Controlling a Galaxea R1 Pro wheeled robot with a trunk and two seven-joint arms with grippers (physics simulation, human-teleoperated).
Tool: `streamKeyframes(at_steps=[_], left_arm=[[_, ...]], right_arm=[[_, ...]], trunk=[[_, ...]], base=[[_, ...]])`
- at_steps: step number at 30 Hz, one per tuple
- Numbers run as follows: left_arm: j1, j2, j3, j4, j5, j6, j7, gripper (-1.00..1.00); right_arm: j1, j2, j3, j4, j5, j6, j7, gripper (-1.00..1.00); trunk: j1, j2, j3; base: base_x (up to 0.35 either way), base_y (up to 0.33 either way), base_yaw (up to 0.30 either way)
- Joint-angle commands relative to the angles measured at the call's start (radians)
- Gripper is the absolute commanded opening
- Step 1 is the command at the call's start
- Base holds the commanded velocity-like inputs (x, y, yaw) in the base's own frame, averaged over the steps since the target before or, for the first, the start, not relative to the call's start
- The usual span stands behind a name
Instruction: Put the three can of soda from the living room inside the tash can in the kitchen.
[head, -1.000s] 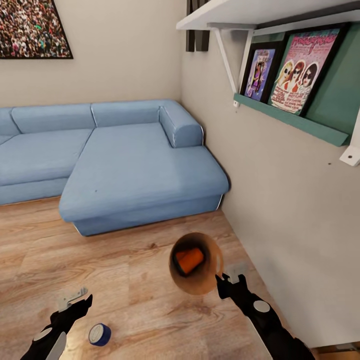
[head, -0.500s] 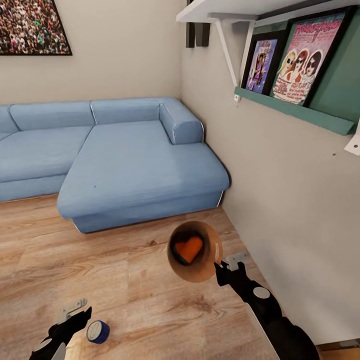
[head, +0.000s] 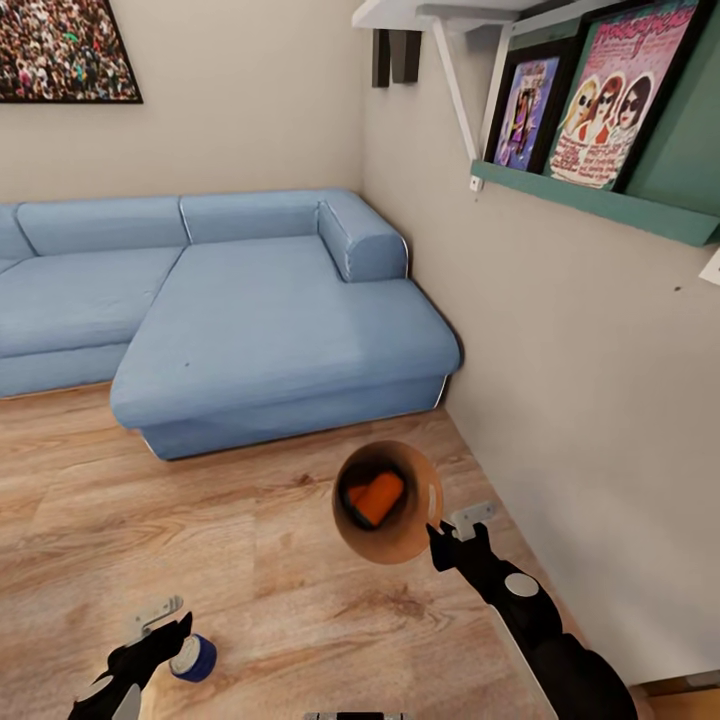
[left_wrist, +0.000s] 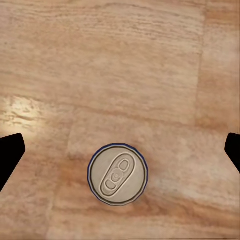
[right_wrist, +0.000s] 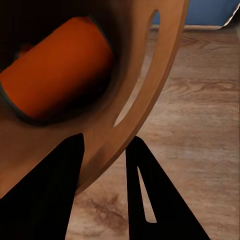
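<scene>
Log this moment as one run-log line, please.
room: living room | right gripper: shut on trash can rim, orange can inside | left gripper: open above upright blue can on floor

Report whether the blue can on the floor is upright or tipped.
Upright: the blue can shows its round pull-tab top straight on, standing on the wood floor.

Sofa (head: 200, 300) runs off frame at 9 o'clock, crowd photo (head: 60, 50) clipped at 11. Orange can (head: 375, 497) half hidden inside the bin (head: 415, 530). Left end effector (head: 160, 630) covers part of the blue can (head: 195, 658).
</scene>
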Motion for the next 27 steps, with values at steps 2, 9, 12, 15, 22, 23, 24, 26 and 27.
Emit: streamKeyframes(at_steps=[2,9,12,15,22,23,24,26,27], left_arm=[[0.0,0.0,-0.006,0.001,0.0,0.0,0.0,1.0],[0.0,0.001,-0.013,0.008,0.0,-0.001,0.001,1.0],[0.0,0.0,-0.013,0.009,0.0,-0.001,0.001,1.0],[0.0,-0.001,-0.013,0.009,0.0,-0.002,0.001,1.0],[0.0,-0.001,-0.013,0.008,0.0,-0.002,0.001,1.0],[0.0,-0.001,-0.013,0.008,0.0,-0.002,0.001,1.0],[0.0,-0.001,-0.012,0.008,0.0,-0.002,0.001,1.0],[0.0,-0.001,-0.013,0.008,0.0,-0.002,0.001,1.0],[0.0,-0.001,-0.013,0.008,0.0,-0.002,0.001,1.0]], right_arm=[[-0.001,0.0,0.001,-0.003,-0.003,0.0,0.002,-1.0],[-0.001,0.0,0.003,-0.002,-0.003,0.0,0.002,-1.0],[-0.001,0.0,0.005,-0.002,-0.003,0.0,0.002,-1.0],[-0.001,0.001,0.006,-0.002,-0.003,0.0,0.002,-1.0],[-0.001,0.001,0.007,-0.002,-0.001,0.0,0.002,-1.0],[-0.001,0.001,0.007,-0.002,-0.001,0.0,0.002,-1.0],[-0.001,0.001,0.007,-0.002,-0.001,0.0,0.002,-1.0],[-0.001,0.001,0.007,-0.002,-0.001,0.0,0.002,-1.0],[-0.001,0.001,0.007,-0.002,-0.001,0.0,0.002,-1.0]], trunk=[[0.008,-0.014,-0.006],[0.034,-0.063,-0.028],[0.046,-0.084,-0.038],[0.057,-0.105,-0.047],[0.084,-0.154,-0.069],[0.088,-0.161,-0.072],[0.092,-0.168,-0.075],[0.1,-0.182,-0.081],[0.102,-0.187,-0.085]], base=[[0.0,0.0,0.0],[0.0,0.0,0.0],[0.0,0.0,0.0],[0.0,0.0,0.0],[0.0,0.0,0.0],[0.0,0.0,0.0],[0.0,0.0,0.0],[0.0,0.0,0.0],[0.0,0.0,0.0]])
